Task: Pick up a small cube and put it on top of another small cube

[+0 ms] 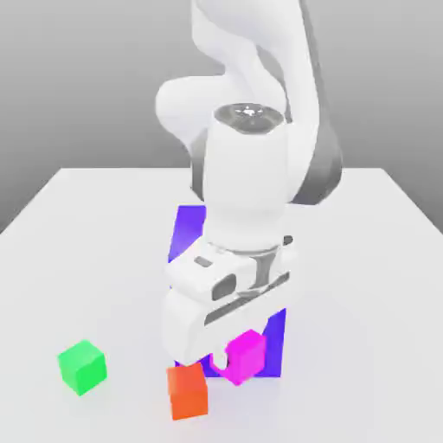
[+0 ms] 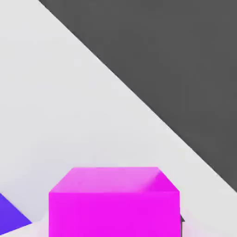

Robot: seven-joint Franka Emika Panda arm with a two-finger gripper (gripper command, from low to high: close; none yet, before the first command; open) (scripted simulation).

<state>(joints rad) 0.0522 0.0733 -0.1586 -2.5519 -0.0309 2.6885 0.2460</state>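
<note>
hand [image 1: 235, 359] clamped on pink cube [image 1: 245, 355], above desk [image 1: 372, 260] | orange cube [image 1: 188, 391] just left, nearer, lower | next: shift over, descend

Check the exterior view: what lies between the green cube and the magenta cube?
The orange-red cube sits on the table between the green cube and the magenta cube, nearer the magenta one, which the gripper grips.

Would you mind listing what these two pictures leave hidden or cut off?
- Exterior view: one of the gripper fingertips and its contact with the magenta-pink cube are hidden.
- Exterior view: most of the big blue-purple block is hidden behind the arm.
- Exterior view: whether the cube hangs clear of the orange-red cube cannot be told.
- Hand view: the magenta-pink cube's lower part is cut off by the picture's edge.
</note>
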